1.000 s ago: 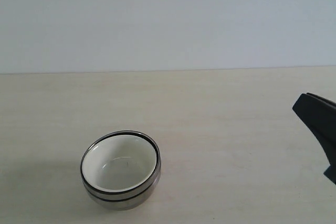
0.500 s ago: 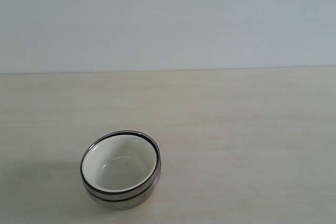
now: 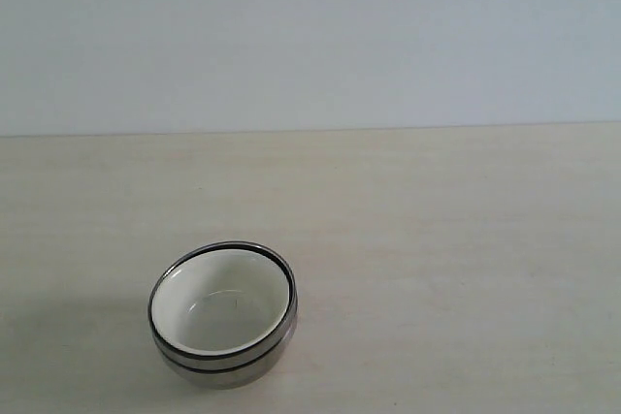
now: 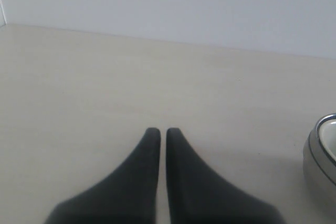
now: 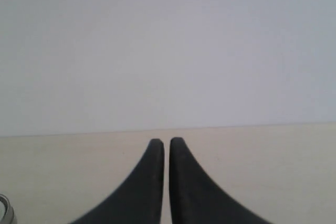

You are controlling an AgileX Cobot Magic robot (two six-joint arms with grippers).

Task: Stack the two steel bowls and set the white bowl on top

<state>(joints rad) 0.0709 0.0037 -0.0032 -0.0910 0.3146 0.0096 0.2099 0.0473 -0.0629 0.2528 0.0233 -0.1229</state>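
Left gripper [image 4: 163,129]: two dark tapered fingers [image 4: 148,153] drawn together, only a thin slit between the tips, nothing held. It hangs over the pale wood-grain table [image 4: 79,77]. Near it, cut by the frame edge of the left wrist view, are the curved shiny wall and rim of the two round, mirror-shiny stainless steel bowls [image 4: 318,163]. Gripper and bowls are apart.

Right gripper [image 5: 166,140]: same state, dark fingers closed to a thin slit, empty. Beyond the tips lies table, then a plain pale grey-blue wall [image 5: 168,40]. A sliver of steel rim shows at the edge of that view, well apart from the fingers.

Exterior view: steel bowls sit at lower left of the frame, upright on the table, one nested in the other. A dark seam line circles the outer side below the top rim. The small round cream-white ceramic bowl [image 3: 221,309] sits upright inside the upper steel bowl, glossy inside, its rim just within the steel rim. Stack complete as it lies.
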